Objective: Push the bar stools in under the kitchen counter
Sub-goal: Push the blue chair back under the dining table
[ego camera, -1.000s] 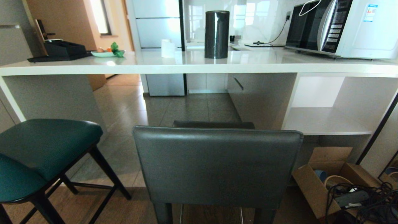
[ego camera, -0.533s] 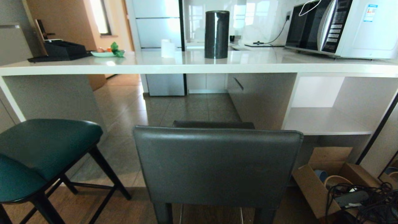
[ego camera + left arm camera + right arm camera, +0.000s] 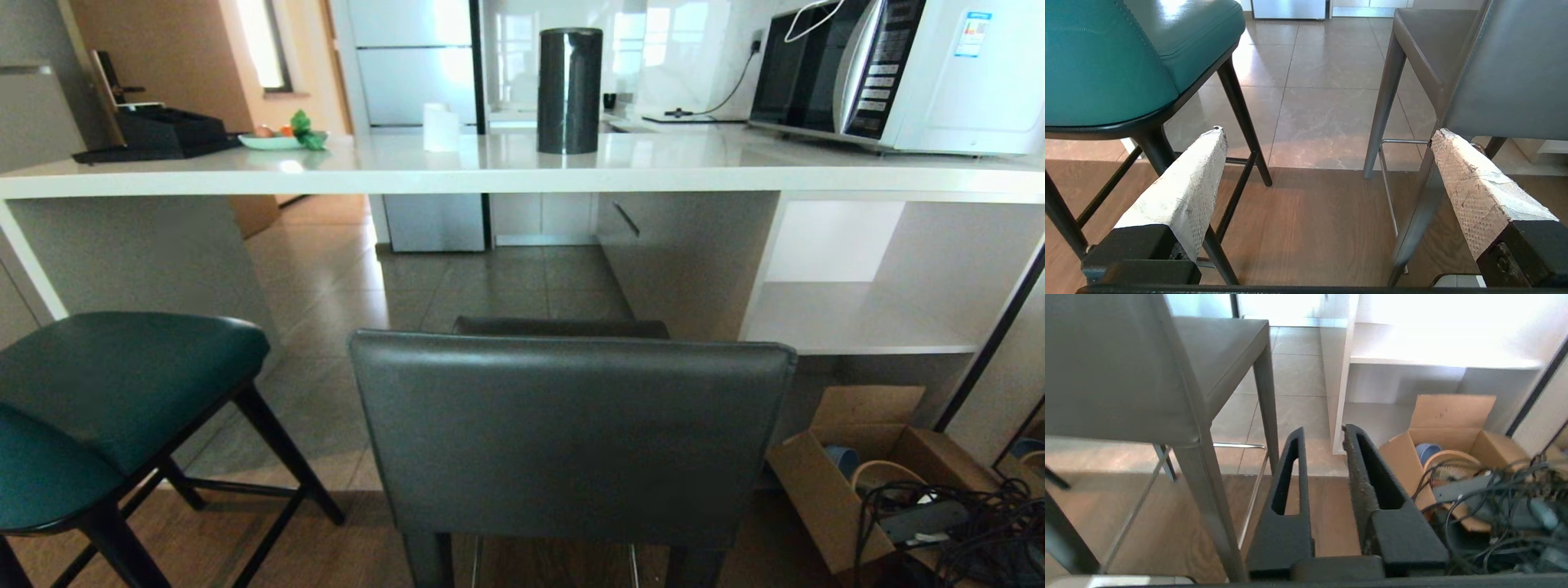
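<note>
The dark grey leather stool [image 3: 571,441] stands before the kitchen counter [image 3: 522,175], its boxy backrest hiding most of the seat and its legs cut off below. The teal stool [image 3: 114,408] sits left, partly out of frame. Bare floor lies open under the slab (a cardboard box [image 3: 849,482] crowds the right). The left gripper [image 3: 1327,141] is spread wide, empty; the right gripper [image 3: 1323,435] nearly closed, holding nothing.

I see a white microwave [image 3: 898,73]; left of it stand a tall black cylinder [image 3: 569,90] and a green plate [image 3: 273,141].
</note>
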Motion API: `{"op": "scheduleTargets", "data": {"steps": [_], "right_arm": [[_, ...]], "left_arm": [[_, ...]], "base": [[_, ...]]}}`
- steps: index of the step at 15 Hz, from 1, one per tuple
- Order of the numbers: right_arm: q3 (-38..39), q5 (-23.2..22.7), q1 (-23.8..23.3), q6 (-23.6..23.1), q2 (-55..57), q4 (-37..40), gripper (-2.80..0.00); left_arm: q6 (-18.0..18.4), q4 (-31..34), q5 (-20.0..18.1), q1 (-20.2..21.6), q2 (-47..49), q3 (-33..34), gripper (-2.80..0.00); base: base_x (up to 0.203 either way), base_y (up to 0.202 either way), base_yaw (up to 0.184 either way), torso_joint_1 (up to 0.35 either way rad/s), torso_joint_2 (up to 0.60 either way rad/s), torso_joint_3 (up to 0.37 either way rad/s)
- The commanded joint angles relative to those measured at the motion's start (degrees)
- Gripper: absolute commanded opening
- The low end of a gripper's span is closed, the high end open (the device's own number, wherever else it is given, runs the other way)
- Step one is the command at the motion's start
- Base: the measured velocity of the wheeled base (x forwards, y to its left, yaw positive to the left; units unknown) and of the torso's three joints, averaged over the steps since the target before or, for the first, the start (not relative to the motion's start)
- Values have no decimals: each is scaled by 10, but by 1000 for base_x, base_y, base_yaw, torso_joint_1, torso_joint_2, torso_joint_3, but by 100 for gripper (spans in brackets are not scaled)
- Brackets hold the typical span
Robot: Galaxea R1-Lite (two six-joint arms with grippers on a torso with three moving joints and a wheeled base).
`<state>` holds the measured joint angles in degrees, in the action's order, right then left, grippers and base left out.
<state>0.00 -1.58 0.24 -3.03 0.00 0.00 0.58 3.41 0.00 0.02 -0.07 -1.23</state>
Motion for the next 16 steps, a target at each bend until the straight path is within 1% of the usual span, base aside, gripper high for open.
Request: {"op": "scheduleTargets", "data": {"steps": [1,2,10,11,16], "right_arm": [[2,14,0,21,1,-1,-280],[2,16,0,36,1,-3,-280],[2,16,0,36,1,-3,-280],[2,16,0,36,1,-3,-280],[2,16,0,36,1,-3,-280]], "left_arm": [[1,1,0,0,1,0,0],[0,0,0,0,1,0,0],[0,-3,1,1,1,0,0],[1,0,0,0,1,0,-280],[1,-4,0,1,1,0,-280]], "base": [[0,0,0,0,0,0],[0,0,0,0,0,0],[0,0,0,0,0,0],[0,0,0,0,0,0],[0,0,0,0,0,0]]}}
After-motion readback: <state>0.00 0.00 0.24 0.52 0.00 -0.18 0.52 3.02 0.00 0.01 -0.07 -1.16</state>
